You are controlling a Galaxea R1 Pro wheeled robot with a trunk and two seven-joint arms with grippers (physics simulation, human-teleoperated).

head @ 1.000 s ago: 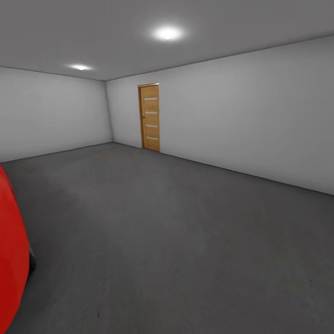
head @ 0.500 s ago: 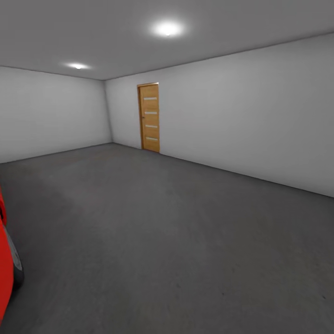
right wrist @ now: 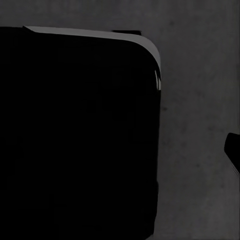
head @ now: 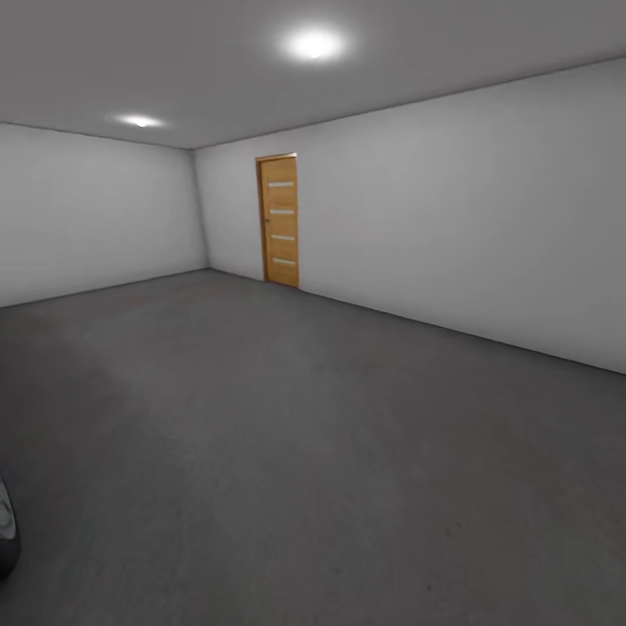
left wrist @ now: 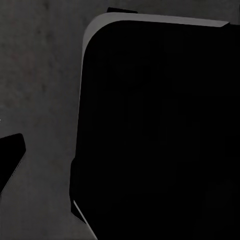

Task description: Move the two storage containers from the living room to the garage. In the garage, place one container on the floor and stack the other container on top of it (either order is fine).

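I am in the garage, on its dark grey concrete-like floor (head: 330, 452). The two storage containers are out of view. In the left wrist view a single dark fingertip (left wrist: 10, 155) pokes in at the picture's edge over the floor (left wrist: 40, 90), beside my black base (left wrist: 160, 130). The right wrist view has a similar dark fingertip (right wrist: 234, 152) at its edge, with the base (right wrist: 75, 135) and bare floor (right wrist: 200, 100). Nothing sits between the fingers that I can see.
A wooden slatted door (head: 279, 221) stands shut in the far pale grey wall (head: 469, 217). A sliver of a dark car tyre (head: 4, 530) shows at the lower left edge. Two ceiling lights (head: 315, 43) are on. Open floor stretches ahead.
The camera has moved forward: the red car has slid out past the left edge, leaving just a bit of tyre. The door and walls have barely shifted.
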